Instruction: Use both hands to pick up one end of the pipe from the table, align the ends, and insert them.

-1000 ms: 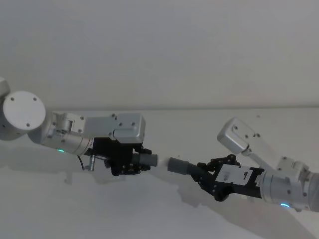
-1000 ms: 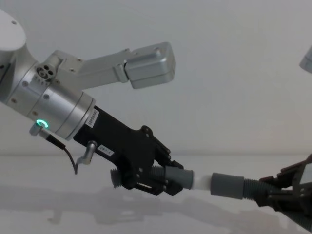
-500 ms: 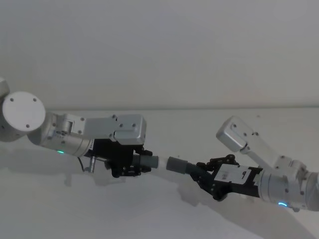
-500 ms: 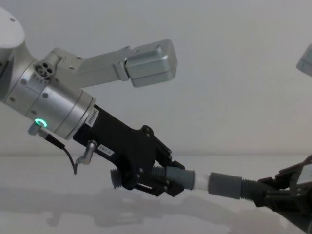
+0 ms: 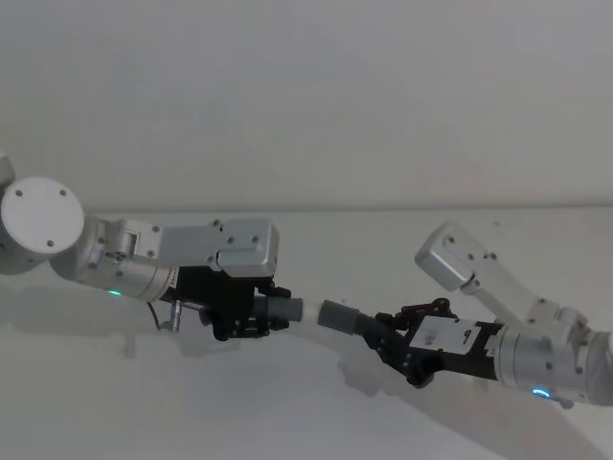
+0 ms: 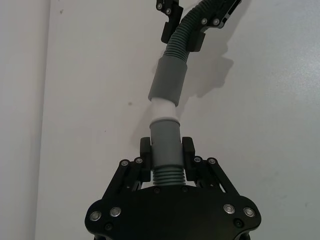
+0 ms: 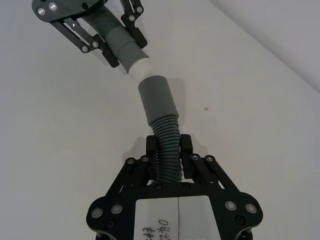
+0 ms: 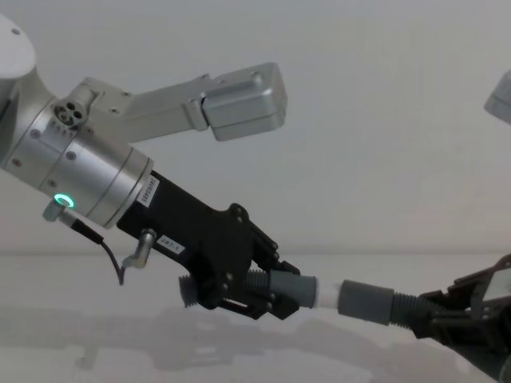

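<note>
Two robot arms hold the two ends of a ribbed grey pipe (image 7: 167, 145) in the air above a white table (image 5: 316, 402), the ends facing each other in the middle of the scene.

The left gripper (image 8: 267, 294) is clamped on the cuff itself, with the ribbed part starting behind it. A narrow white tip (image 6: 163, 108) sticks out of this cuff toward the other arm.

The right gripper (image 5: 388, 337) is clamped on the ribbed pipe a little behind the other cuff, a plain open socket (image 7: 156, 98).

In the left wrist view the white tip meets the mouth of the socket, and it is hard to tell whether it has just entered or only touches. The two cuffs are not in one straight line: the socket sits at a slight angle to the tip.

The step in hand appears to be the insertion itself. To do it well, the socket should likely be turned until both cuffs share one axis, then the ends pushed together slowly and straight. Since the right grip is back on the flexible ribs, a push at an angle could bend the pipe instead of seating the tip.
</note>
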